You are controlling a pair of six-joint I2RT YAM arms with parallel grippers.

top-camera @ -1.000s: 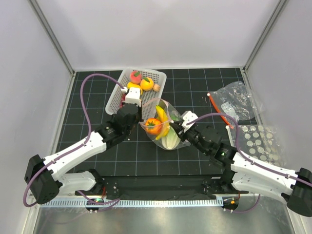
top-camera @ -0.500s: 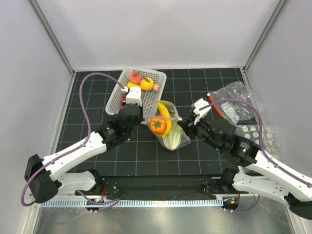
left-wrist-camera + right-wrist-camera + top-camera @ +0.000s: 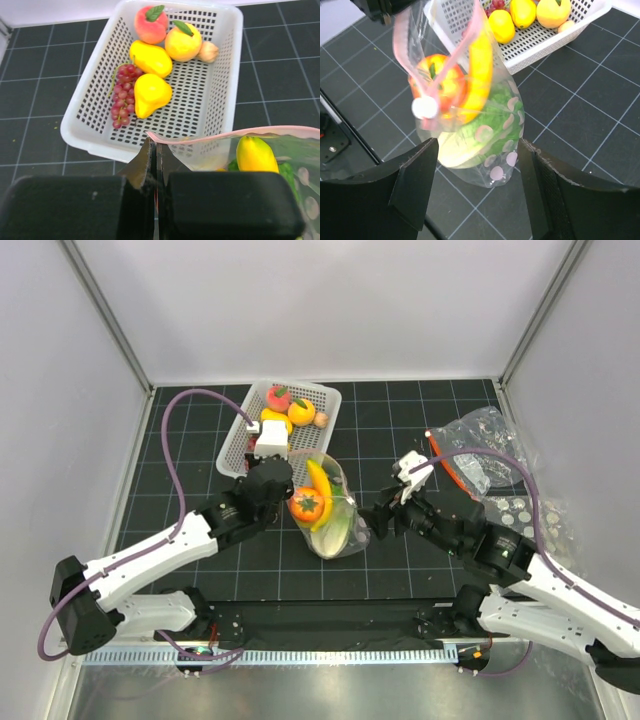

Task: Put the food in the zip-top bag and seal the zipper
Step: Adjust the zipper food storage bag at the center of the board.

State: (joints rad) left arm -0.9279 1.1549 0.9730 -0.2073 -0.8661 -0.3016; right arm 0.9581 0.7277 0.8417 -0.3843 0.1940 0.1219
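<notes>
The zip-top bag [image 3: 326,516] is clear with pale dots and hangs by its mouth from my left gripper [image 3: 291,480]. That gripper [image 3: 154,150] is shut on the pink zipper [image 3: 235,134] at the bag's corner. Food inside the bag: a yellow banana [image 3: 480,65], an orange-red fruit [image 3: 432,80] and a green cabbage [image 3: 485,132]. My right gripper [image 3: 373,520] stands open just right of the bag, its fingers [image 3: 415,175] apart on either side of the bag's lower end without touching it. More food lies in the white basket [image 3: 227,30]: a peach [image 3: 151,23], grapes [image 3: 122,95] and yellow pieces [image 3: 151,92].
The basket [image 3: 332,392] stands at the back, just behind the left gripper. An undotted clear bag with an orange-red strip [image 3: 482,452] lies at the right, with dotted bags [image 3: 532,525] in front of it. The enclosure walls close in the mat on three sides.
My right gripper has opened and let go of the bag's edge. The bag now hangs from the left gripper alone and has swung slightly left.
</notes>
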